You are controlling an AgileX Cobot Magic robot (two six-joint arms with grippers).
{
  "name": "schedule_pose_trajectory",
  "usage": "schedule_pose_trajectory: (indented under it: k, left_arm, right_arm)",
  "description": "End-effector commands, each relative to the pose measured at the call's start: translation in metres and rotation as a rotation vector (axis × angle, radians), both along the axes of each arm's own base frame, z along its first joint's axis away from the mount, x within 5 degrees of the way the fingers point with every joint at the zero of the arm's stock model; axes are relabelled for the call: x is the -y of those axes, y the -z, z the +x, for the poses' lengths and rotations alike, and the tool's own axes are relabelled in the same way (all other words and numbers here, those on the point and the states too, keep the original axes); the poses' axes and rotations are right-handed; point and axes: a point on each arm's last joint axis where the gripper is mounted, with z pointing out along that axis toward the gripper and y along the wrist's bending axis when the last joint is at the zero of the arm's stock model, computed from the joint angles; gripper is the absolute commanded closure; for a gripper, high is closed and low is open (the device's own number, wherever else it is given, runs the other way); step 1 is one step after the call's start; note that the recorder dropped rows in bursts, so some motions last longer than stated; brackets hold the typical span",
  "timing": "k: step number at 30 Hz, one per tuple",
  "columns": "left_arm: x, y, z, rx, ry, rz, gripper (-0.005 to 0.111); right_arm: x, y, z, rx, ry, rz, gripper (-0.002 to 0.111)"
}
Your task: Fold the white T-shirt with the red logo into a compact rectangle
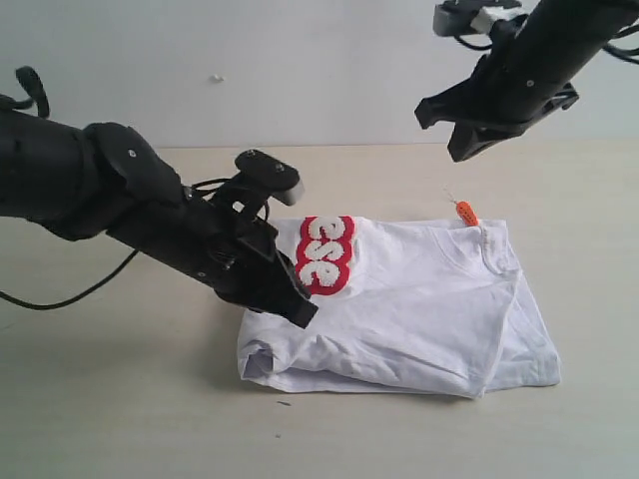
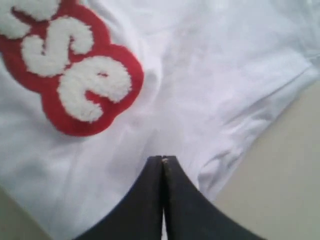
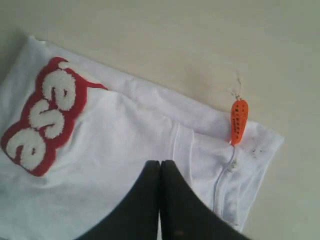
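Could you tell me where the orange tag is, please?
In the exterior view, the orange tag sits at the far edge of the folded white T-shirt, by the collar, well right of the red logo.

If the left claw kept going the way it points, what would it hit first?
Most likely the white T-shirt: the left gripper, jaws shut, points at plain cloth beside the red logo. Whether it already touches is unclear.
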Motion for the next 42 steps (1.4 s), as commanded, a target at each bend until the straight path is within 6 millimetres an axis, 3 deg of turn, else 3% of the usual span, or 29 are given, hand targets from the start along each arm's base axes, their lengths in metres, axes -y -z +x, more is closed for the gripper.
schedule_pose_trajectory:
  k: [1,6,13,23,27,34,42]
  left_arm:
    - [0.014,0.020,0.006,-0.065,0.022,-0.042,0.107]
    - [0.013,0.039,0.013,-0.100,0.014,0.028,0.107]
    - [-0.028,0.051,0.032,-0.154,-0.139,0.185,0.107]
    - [-0.062,0.062,0.013,-0.219,-0.207,0.242,0.107]
    - [-0.065,0.056,0.003,-0.252,-0.189,0.257,0.107]
    - [-0.053,0.039,-0.027,-0.356,-0.020,0.330,0.107]
    - [-0.050,0.000,-0.011,-0.104,-0.167,0.207,0.107]
  right_arm:
    - [0.000,-0.031,-0.014,0.060,-0.011,0.011,0.108]
    - [0.001,-0.040,-0.021,0.059,-0.024,0.009,0.108]
    - [0.000,-0.041,-0.023,0.048,-0.026,0.015,0.108]
    - [-0.005,-0.041,-0.025,0.036,-0.065,0.062,0.108]
    - [-0.007,-0.042,-0.025,0.029,-0.066,0.081,0.108]
    - [-0.006,-0.033,-0.027,0.012,-0.065,0.078,0.108]
    - [-0.007,-0.044,-0.034,0.042,-0.070,0.091,0.108]
